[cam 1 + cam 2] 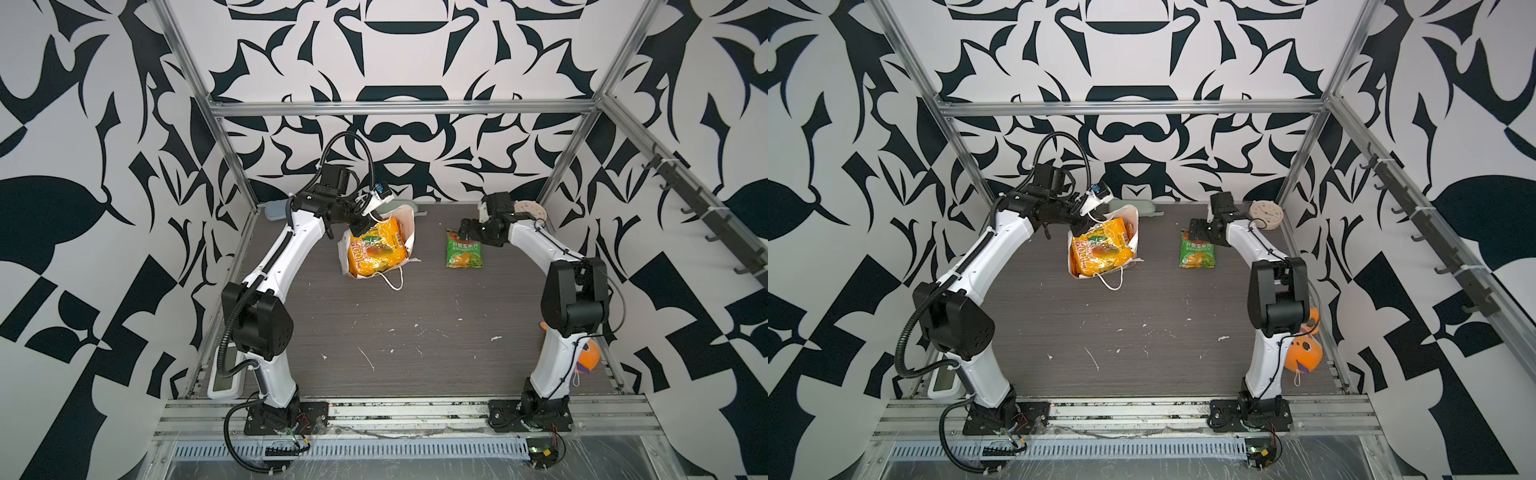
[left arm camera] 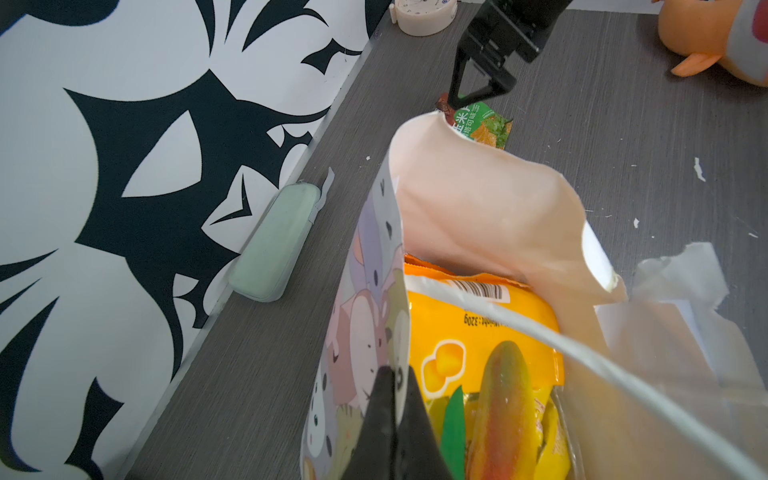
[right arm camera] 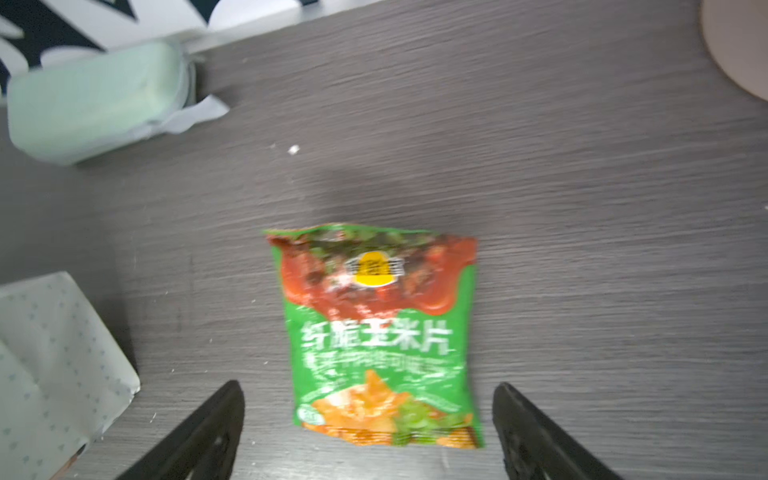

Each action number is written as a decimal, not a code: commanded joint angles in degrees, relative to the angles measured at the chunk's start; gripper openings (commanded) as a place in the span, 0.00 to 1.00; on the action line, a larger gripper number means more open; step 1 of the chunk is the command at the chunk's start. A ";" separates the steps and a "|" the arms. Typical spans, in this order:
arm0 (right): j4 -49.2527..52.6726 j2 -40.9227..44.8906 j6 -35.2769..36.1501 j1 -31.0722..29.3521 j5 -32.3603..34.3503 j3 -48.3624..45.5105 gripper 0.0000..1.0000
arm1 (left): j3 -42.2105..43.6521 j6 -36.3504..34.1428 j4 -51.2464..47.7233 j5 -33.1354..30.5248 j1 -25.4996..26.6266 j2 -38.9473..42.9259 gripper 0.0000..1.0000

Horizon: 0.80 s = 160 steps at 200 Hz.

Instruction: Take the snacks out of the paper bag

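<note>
The paper bag [image 1: 409, 226] [image 1: 1134, 218] [image 2: 478, 208] lies open-mouthed at the back middle of the table. Its dotted side [image 3: 50, 353] shows in the right wrist view. A large yellow-orange fruit packet [image 1: 374, 249] [image 1: 1100, 249] [image 2: 490, 328] fills its mouth, with an orange packet edge [image 2: 424, 264] behind it. My left gripper [image 1: 361, 226] [image 1: 1081, 226] [image 2: 395, 415] is shut on the bag's printed rim. A green snack packet [image 1: 464, 251] [image 1: 1198, 253] [image 3: 378, 332] lies flat on the table right of the bag. My right gripper [image 1: 465, 228] [image 1: 1196, 228] [image 3: 368, 388] hangs open just above it, touching nothing.
A cream clock [image 1: 1266, 216] [image 2: 424, 16] stands at the back right. A pale green case [image 2: 274, 241] [image 3: 91, 99] lies along the back wall. An orange plush toy [image 1: 1304, 353] [image 1: 588, 357] sits behind the right arm. A white device [image 1: 224, 374] is at the front left.
</note>
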<state>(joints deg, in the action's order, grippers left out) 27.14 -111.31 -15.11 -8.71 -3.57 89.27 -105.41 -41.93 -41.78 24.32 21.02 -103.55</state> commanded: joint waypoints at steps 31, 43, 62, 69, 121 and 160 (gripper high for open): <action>1.64 -4.31 -0.21 -1.68 9.73 2.77 0.99 | -1.76 0.01 -0.77 3.68 0.87 -1.02 0.00; 1.11 -5.55 -0.34 -1.88 9.55 3.40 0.99 | -1.73 0.01 -0.77 3.59 0.87 -1.10 0.00; 1.86 -8.28 -0.62 -1.84 9.48 5.59 0.99 | -2.06 0.36 -0.88 3.63 0.87 -1.13 0.00; 2.38 -9.01 -0.52 -1.93 9.53 6.32 0.99 | -2.11 0.42 -0.90 3.79 0.83 -1.13 0.00; 0.69 -11.97 -0.28 -2.20 12.04 7.79 0.91 | -2.36 0.68 -1.30 3.68 0.84 -1.22 0.00; 1.03 -12.47 0.34 -0.63 12.58 7.60 0.87 | -2.74 0.45 -1.37 3.23 0.85 -1.18 0.00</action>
<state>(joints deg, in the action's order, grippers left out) 28.21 -124.16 -15.05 -10.52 7.55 95.64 -106.02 -41.34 -42.28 24.69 21.02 -103.68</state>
